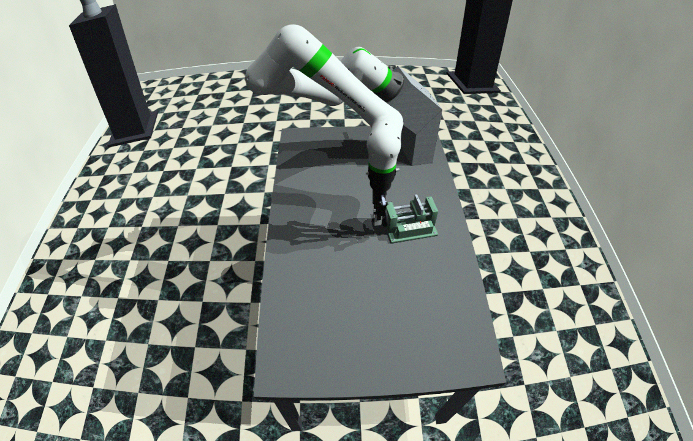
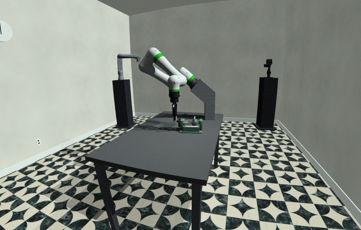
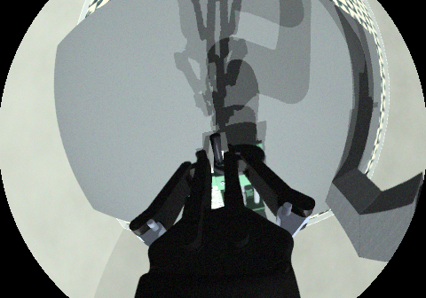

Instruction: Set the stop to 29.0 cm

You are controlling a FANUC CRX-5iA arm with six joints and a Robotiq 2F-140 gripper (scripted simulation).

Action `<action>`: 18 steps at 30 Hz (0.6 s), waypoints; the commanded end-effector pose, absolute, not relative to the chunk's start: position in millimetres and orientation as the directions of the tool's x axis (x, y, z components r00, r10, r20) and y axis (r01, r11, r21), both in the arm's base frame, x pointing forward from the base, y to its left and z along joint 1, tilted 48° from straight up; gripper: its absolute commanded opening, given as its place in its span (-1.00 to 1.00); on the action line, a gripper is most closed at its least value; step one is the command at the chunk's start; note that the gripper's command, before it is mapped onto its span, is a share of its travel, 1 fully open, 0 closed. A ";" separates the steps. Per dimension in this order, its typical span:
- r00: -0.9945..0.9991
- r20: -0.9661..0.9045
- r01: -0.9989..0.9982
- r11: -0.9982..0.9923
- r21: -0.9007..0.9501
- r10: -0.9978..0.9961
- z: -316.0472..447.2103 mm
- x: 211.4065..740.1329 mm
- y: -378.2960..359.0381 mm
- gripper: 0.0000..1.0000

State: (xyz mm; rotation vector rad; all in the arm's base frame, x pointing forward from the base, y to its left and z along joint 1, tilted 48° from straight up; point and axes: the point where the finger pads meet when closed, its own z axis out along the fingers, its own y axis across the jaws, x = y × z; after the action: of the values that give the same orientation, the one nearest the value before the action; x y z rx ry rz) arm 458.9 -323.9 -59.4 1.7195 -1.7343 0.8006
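From here, the claw (image 1: 377,223) (image 2: 174,122) (image 3: 216,141) points down at the left end of the green fixture (image 1: 414,233) (image 2: 191,129) (image 3: 218,181), its fingers closed on the slim dark handle (image 3: 216,146) of the handwheel (image 1: 384,221) (image 2: 179,122) (image 3: 253,152). The stop (image 1: 419,206) (image 2: 194,123) sits between the end blocks, closer to the right one; its scale (image 1: 416,225) (image 2: 191,126) is too small for me to read.

The fixture stands on the far half of the table (image 1: 371,318) (image 2: 158,157) (image 3: 133,90), nearer the right edge than the left. There is room to move on the claw's left and a long stretch of tabletop on the near side. Beyond the fixture, the grey mount (image 1: 423,136) (image 2: 209,105) (image 3: 377,236) rises by the far right corner, limiting space there.
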 end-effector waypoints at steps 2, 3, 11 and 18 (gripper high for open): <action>-0.017 0.749 -1.000 -0.002 -0.024 -0.663 -53.4 451.0 -316.6 -0.92; -0.017 0.749 -1.000 -0.002 -0.024 -0.663 -52.4 449.0 -315.5 -0.92; -0.017 0.749 -1.000 -0.002 -0.024 -0.663 -49.0 435.0 -311.3 -0.92; -0.017 0.749 -1.000 -0.002 -0.024 -0.663 -50.8 417.6 -312.9 -0.92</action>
State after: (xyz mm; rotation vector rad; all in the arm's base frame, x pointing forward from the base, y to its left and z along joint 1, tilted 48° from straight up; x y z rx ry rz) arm 425.3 -311.6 -49.3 1.7192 -1.7341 0.7997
